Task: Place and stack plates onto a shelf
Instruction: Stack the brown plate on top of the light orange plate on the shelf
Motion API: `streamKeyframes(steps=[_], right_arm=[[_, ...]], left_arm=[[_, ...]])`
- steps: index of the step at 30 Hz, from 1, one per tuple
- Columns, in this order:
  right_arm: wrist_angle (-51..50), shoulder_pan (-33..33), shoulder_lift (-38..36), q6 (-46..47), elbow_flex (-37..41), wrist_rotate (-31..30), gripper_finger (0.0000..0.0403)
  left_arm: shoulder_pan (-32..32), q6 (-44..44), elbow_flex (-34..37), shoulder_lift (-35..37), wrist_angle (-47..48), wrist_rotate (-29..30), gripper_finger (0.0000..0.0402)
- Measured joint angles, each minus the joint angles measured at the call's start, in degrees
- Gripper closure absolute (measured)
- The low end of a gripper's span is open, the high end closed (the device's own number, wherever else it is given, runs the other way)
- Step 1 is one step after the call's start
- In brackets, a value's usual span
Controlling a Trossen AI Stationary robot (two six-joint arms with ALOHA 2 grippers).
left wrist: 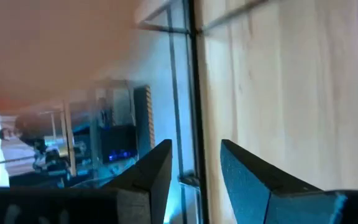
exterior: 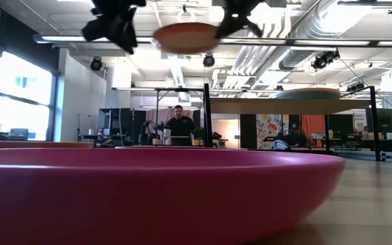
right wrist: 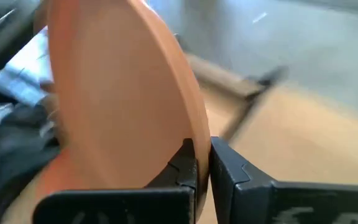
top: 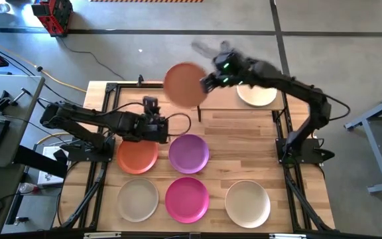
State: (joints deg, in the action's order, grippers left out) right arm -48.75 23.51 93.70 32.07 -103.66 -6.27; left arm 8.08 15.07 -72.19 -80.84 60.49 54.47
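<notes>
The right claw [top: 206,84], at upper centre of the high view, is pinching the rim of a round shallow matte peach-pink plate [top: 186,84], which spreads out to the left of its fingers and hangs above the tabletop [top: 244,143]. In the right wrist view the two dark fingertips [right wrist: 188,171] close on the plate's edge, the plate [right wrist: 120,99] standing tilted and filling the left of that frame (one finger on each face).

The left claw [top: 156,126], left of centre, hovers with its fingers spread and nothing between them, between the round orange plate [top: 137,157] at lower left and the round purple plate [top: 189,153] just right of it.

Along the bottom of the high view lie a beige plate [top: 137,200], a magenta plate [top: 187,198] and a cream plate [top: 247,202]. An off-white plate [top: 257,94] sits at upper right, partly under the right arm.

In the low view a light-wood shelf board on thin black posts [exterior: 278,106] stands at right of centre, with the off-white plate [exterior: 308,93] resting on it.

No readable writing or labels show.
</notes>
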Motion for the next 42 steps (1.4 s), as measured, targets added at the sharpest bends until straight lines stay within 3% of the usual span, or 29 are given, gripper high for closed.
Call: streamKeyframes(steps=[9, 19, 23, 30, 42], right_arm=[[-12.7, 9.1, -7.7, -1.5, -0.1, -1.2, 0.0402], [-24.9, 18.8, -15.0, -4.4, 0.8, -1.1, 0.0402], [-22.5, 20.9, -20.3, -4.5, 8.5, 1.6, 0.0402], [-8.7, 26.3, -31.4, 2.1, 28.6, 8.2, 0.0402], [-2.8, 41.3, -44.0, 15.1, 47.2, 17.6, 0.0402]], left_arm=[[1.1, -10.1, -0.2, -0.1, -1.1, -0.3, 0.0275], [-0.7, -14.2, -0.2, -0.1, -1.2, -0.4, 0.0275], [-1.9, -15.1, -0.2, -0.1, -1.2, -0.4, 0.0275], [-4.1, -15.0, -0.2, -0.1, -1.3, -1.5, 0.0275], [-7.4, -15.0, -0.2, -0.1, -2.2, -2.5, 0.0275]])
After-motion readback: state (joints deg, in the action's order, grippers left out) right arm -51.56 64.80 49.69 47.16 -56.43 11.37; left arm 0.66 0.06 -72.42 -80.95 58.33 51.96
